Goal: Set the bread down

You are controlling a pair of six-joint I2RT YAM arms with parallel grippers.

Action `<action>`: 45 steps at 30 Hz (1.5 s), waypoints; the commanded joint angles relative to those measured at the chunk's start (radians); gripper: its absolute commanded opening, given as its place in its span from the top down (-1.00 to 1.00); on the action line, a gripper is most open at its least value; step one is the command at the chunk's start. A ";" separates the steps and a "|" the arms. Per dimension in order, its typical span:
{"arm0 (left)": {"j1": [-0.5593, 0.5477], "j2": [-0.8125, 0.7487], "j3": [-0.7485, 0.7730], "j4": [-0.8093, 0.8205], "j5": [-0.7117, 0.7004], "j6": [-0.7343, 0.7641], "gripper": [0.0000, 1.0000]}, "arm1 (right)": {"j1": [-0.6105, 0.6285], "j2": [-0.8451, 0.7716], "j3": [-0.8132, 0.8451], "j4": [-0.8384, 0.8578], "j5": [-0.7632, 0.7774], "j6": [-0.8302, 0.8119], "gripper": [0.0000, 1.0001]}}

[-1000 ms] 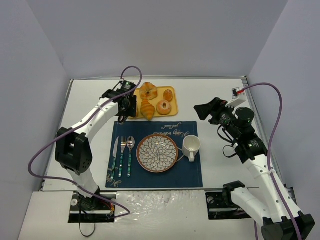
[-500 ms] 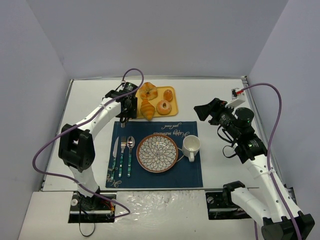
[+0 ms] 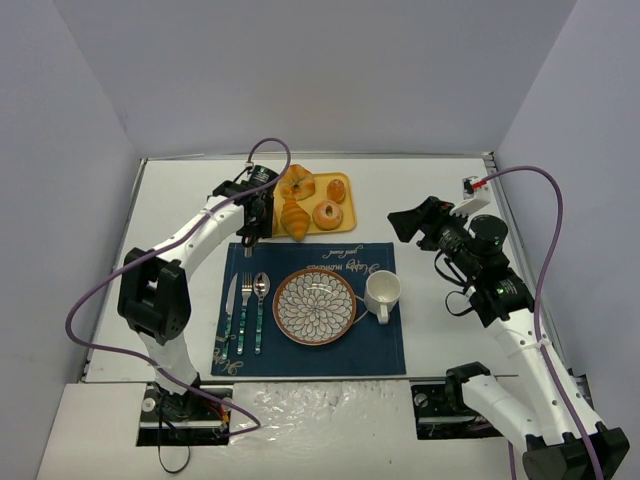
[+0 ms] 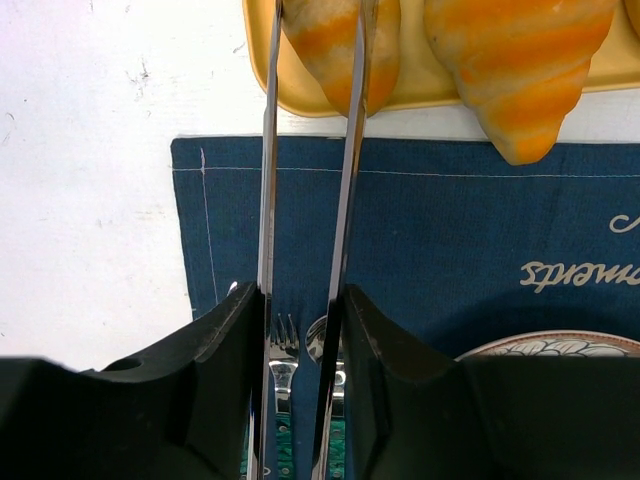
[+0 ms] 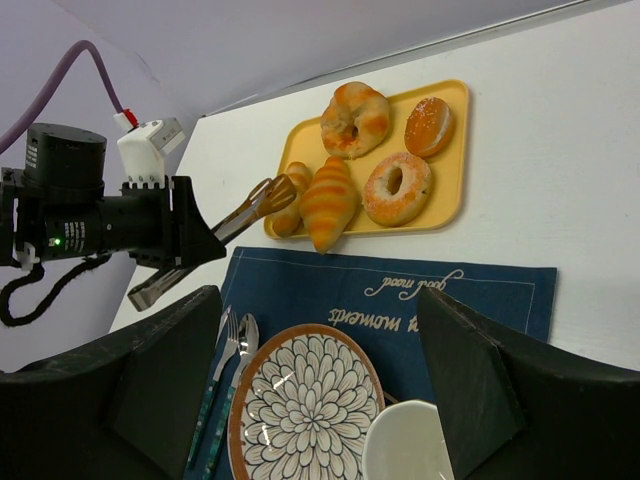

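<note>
One small ridged bread [image 4: 315,50] lay at the left end of the yellow tray [image 4: 420,85], just beside the croissant [image 4: 520,70], pinched between the two metal blades of the tongs [image 4: 268,200]. The left gripper [image 4: 300,300] was clenched on those tongs above the blue placemat [image 4: 450,220]. The patterned plate [image 3: 314,306] sat on that placemat. The right gripper [image 3: 408,222] hung well apart, its fingers spread wide.

Golden-yellow bread [image 4: 335,45] with orange stripes; yellow tray [image 4: 425,92]; silver tongs [image 4: 266,200]; navy placemat [image 4: 430,230] with white script; brown-rimmed plate [image 3: 314,306], white petal pattern; white mug [image 3: 382,291]; white surface [image 4: 100,150].
</note>
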 commanded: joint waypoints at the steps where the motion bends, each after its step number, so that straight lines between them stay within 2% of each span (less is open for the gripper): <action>1: -0.015 -0.033 0.062 -0.027 -0.024 -0.004 0.52 | 0.006 -0.005 0.011 0.027 -0.002 -0.012 -1.00; 2: -0.017 -0.045 0.066 -0.030 -0.028 -0.004 0.63 | 0.006 -0.003 0.010 0.028 0.000 -0.010 -1.00; 5: -0.020 -0.073 0.080 -0.051 -0.038 -0.002 0.77 | 0.006 -0.005 0.007 0.028 0.001 -0.012 -1.00; 12: -0.029 -0.128 0.118 -0.085 -0.055 0.007 0.95 | 0.007 -0.003 0.005 0.027 0.009 -0.013 -1.00; 22: -0.057 -0.242 0.126 -0.134 -0.051 0.027 0.95 | 0.006 0.010 0.011 0.028 0.018 -0.020 -1.00; 31: -0.096 -0.433 0.000 -0.177 0.035 0.042 0.95 | 0.006 0.038 0.031 0.027 0.034 -0.033 -1.00; 38: -0.196 -0.536 -0.089 -0.228 0.057 0.045 0.95 | 0.006 0.049 0.044 0.024 0.049 -0.041 -1.00; 45: -0.366 -0.608 -0.174 -0.228 0.048 -0.008 0.95 | 0.006 0.052 0.045 0.018 0.064 -0.041 -1.00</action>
